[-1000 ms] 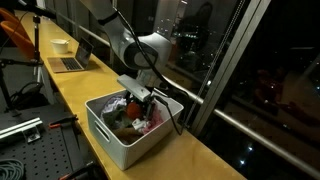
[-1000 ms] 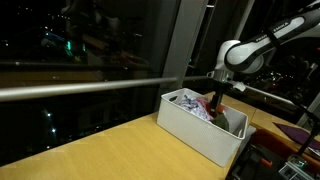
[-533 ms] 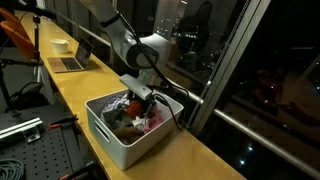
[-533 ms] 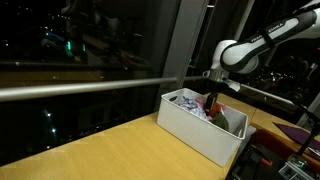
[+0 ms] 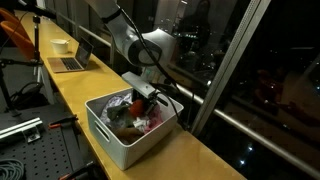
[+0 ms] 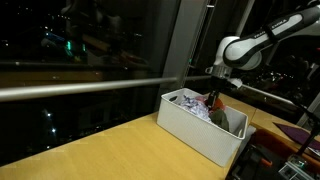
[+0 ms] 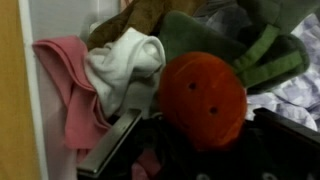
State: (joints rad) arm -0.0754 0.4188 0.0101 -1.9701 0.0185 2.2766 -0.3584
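1. Jaws hang over a white bin (image 5: 108,140) and are closing on an orange plush toy (image 7: 203,98). In the wrist view its round body sits between the dark fingers (image 7: 112,145).
2. Toy and jaws sit just above the heap that fills the bin, toward the window-side wall.
3. White cloth (image 7: 125,60) touches the toy on one side, with pink cloth (image 7: 65,95) beyond it against the bin wall. A green plush (image 7: 258,52) lies behind.
4. Beneath the bin is a wooden table (image 5: 75,98) that runs along a dark window (image 6: 90,50). A laptop (image 5: 68,62) and a cup (image 5: 60,45) lie well apart from the bin.
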